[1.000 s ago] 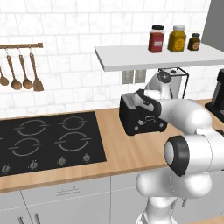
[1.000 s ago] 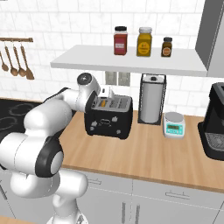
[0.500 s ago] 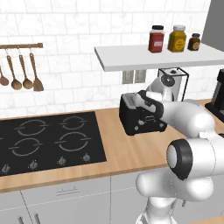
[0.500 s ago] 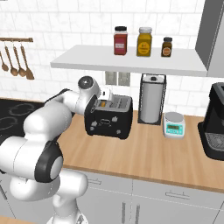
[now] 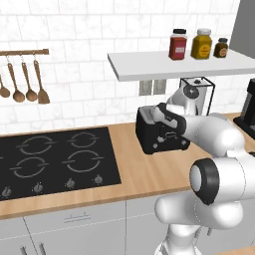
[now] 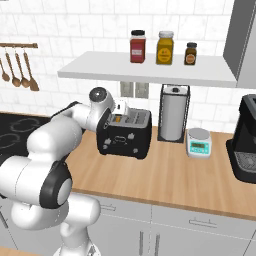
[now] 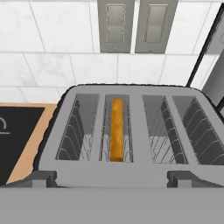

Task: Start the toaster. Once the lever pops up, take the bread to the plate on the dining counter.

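toaster (image 5: 158,133) on wood bench (image 6: 170,172), against tiled wall, beside black hob (image 5: 55,159). bread (image 7: 116,129) upright on edge in second slot from left in hand view, sunk within slot. end effector (image 6: 120,106) over toaster's near top edge, jaws spread wide, gripping nothing. paper towel holder (image 6: 173,114) and small scale (image 6: 198,142) stand right of toaster.
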